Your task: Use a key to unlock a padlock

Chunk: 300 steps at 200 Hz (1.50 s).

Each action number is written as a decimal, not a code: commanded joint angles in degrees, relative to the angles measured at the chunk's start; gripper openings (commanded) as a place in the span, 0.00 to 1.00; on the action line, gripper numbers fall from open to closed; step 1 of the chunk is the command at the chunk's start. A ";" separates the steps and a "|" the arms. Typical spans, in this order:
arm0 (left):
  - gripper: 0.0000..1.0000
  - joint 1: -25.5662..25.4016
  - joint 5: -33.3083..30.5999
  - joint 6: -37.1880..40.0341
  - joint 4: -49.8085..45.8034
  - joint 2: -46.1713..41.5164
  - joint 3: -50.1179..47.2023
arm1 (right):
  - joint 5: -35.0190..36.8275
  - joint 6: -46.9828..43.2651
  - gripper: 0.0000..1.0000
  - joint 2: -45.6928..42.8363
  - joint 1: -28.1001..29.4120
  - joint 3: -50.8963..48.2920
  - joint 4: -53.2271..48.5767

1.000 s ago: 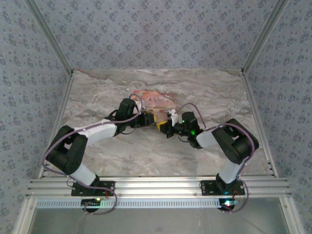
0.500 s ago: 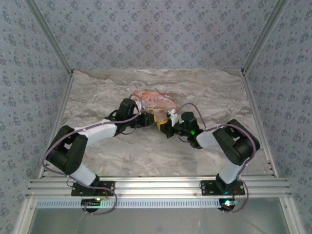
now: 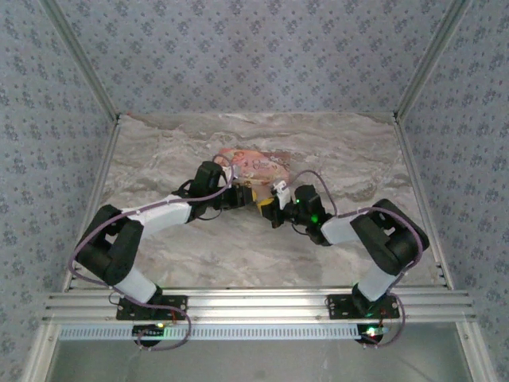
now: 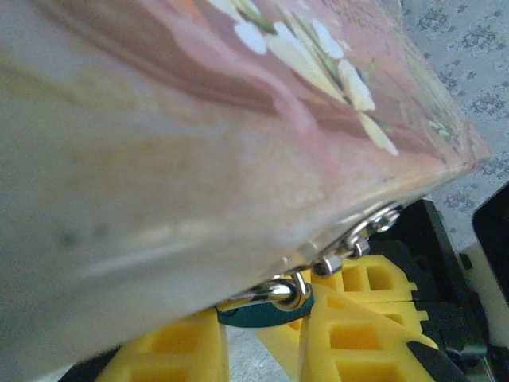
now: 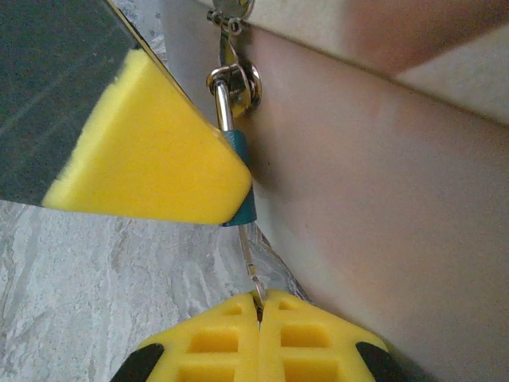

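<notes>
Right arm's elbow now sits slightly lower and farther out than a second ago, its wrist nudged inward, while the left arm looks unchanged. Between the two grippers, the small teal padlock [image 3: 256, 200] sits just in front of the flat pink printed packet [image 3: 254, 162], though at this size it cannot be cleanly separated from the yellow finger pads. The right gripper [image 5: 259, 314] is clenched on what appears to be the key [image 5: 242, 187], a thin silver metal strip with its far end at the teal padlock. The left gripper [image 4: 262, 314] has its pads partly parted around the teal piece; whether they truly pinch anything cannot be told. Both tools crowd against the packet, which lies on the marbled grey table [image 3: 199, 255]. Doing this step well likely means bracing steadily with the left side while the right feeds the key in straight with small corrections. It should turn only once seated, with the shackle and the packet edge kept from snagging.
</notes>
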 commanded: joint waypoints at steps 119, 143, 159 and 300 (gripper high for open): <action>0.22 -1.09 7.11 -1.86 0.43 -1.77 1.48 | 0.75 6.36 0.00 -6.75 0.46 -7.97 1.86; 0.22 -1.05 7.39 -1.50 0.28 -1.92 1.22 | -0.51 6.23 0.00 -6.73 1.07 -6.59 0.79; 0.22 -1.00 7.52 -1.25 0.07 -2.01 1.16 | -1.84 6.07 0.00 -6.74 1.16 -5.23 -0.26; 0.22 -1.01 8.58 -0.95 -0.07 -2.29 0.76 | -0.66 5.97 0.00 -5.85 1.03 -2.96 -1.75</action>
